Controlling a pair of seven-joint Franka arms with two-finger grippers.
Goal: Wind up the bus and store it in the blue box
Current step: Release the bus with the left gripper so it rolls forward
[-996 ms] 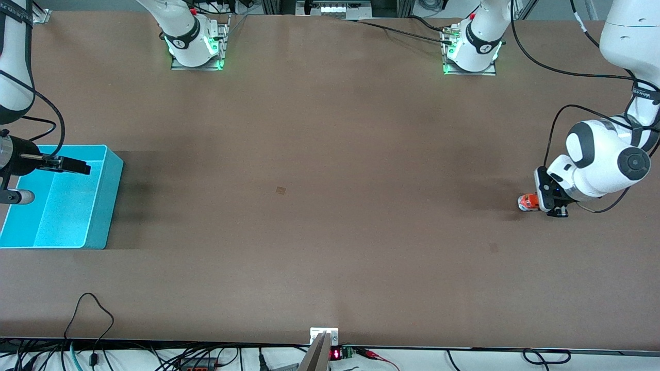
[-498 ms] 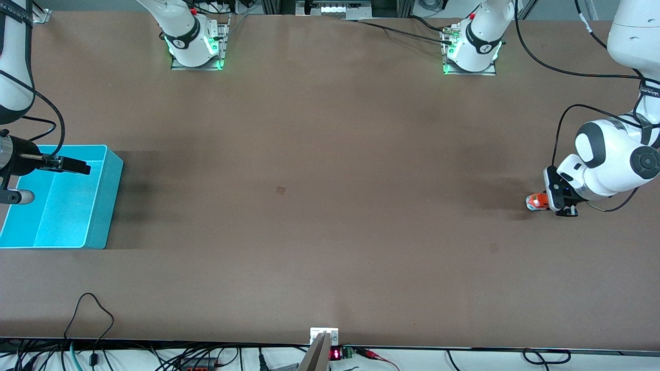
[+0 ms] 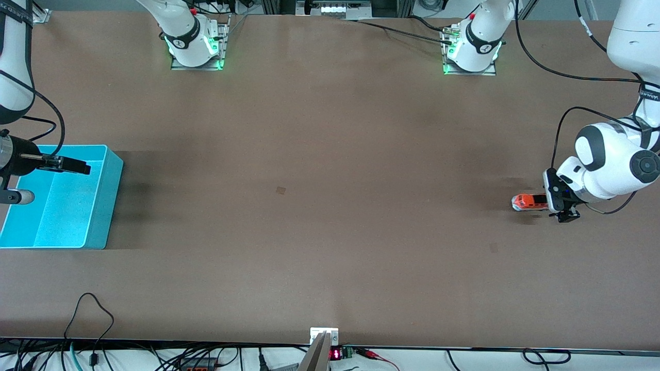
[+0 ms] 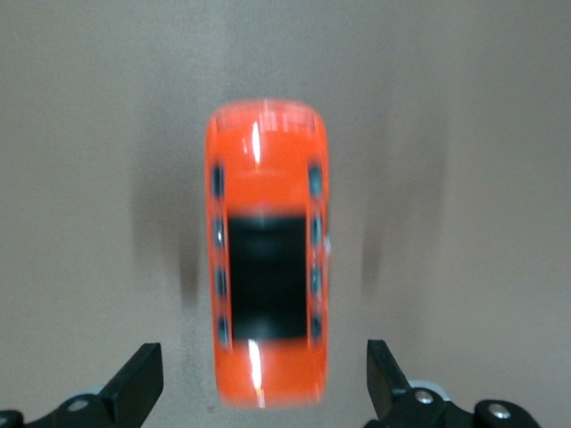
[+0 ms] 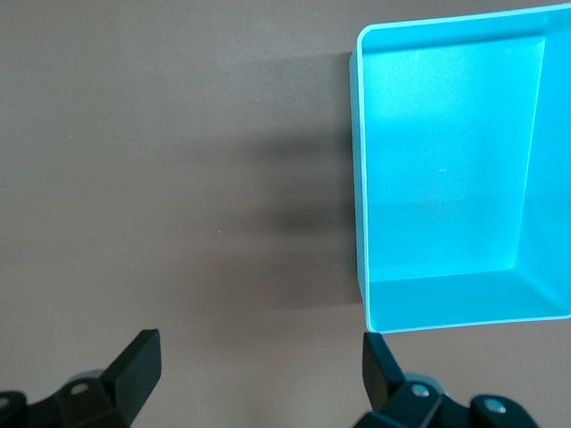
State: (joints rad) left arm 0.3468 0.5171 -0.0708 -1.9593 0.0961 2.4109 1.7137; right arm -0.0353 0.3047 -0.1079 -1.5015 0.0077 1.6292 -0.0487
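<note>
The bus [image 4: 266, 267] under my left wrist looks like glossy orange plastic, with bright glints on its hood and tail and a flat, dark roof panel that reflects nothing. The blue box [image 5: 446, 178] is smooth plastic with a soft sheen on its inner walls. The table [image 3: 330, 232] is matt brown, faintly grainy. My 2 left fingertips [image 4: 134, 383] look like dull black plastic.
</note>
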